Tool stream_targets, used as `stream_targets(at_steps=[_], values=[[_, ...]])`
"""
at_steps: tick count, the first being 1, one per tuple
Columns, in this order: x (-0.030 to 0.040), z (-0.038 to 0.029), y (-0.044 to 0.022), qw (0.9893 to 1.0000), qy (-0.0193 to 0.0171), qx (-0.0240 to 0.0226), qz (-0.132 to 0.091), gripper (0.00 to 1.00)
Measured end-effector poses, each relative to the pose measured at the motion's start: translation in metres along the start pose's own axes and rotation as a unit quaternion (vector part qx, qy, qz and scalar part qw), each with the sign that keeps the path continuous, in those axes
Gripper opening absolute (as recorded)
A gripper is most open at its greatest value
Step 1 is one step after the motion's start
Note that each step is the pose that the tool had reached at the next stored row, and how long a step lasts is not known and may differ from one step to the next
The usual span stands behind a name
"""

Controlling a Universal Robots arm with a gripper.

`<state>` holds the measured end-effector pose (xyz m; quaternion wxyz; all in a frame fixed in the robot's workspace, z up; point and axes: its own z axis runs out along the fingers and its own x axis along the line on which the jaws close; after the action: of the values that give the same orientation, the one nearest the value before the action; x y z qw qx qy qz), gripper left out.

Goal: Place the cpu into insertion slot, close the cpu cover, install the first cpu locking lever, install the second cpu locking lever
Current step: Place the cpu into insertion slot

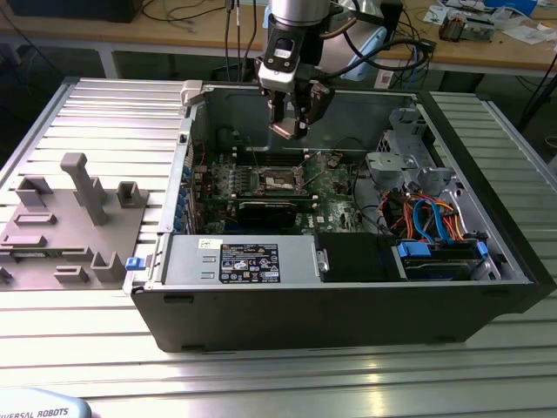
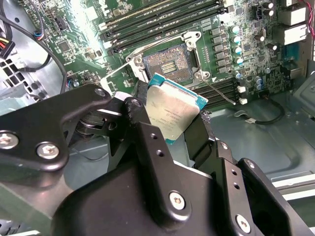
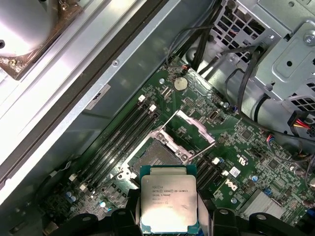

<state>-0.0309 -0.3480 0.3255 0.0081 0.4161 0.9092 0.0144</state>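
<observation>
Exterior view: the claw (image 1: 291, 129) hangs above the insertion slot (image 1: 280, 180), apart from it. Second wrist view: its fingers (image 2: 197, 135) grip the cpu (image 2: 172, 110) by the edges. First wrist view: the cpu cover (image 3: 196, 127) stands open beyond the claw.

Silvery cpu (image 3: 168, 204) hangs tilted aloft, near the bare insertion slot (image 3: 153, 158), whose cpu cover (image 3: 196, 127) stands raised.

The cpu (image 3: 168, 204), held in the gripper (image 1: 291, 129), hangs above the insertion slot (image 3: 152, 160) on the motherboard (image 1: 335, 196). The cpu cover (image 3: 189, 129) stands raised beside the slot.
</observation>
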Motion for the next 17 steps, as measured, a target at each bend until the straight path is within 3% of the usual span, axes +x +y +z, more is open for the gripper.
stream_targets(at_steps=[17], values=[[0.0,0.0002,0.0,1.0,-0.0003,0.0,0.008,0.54]])
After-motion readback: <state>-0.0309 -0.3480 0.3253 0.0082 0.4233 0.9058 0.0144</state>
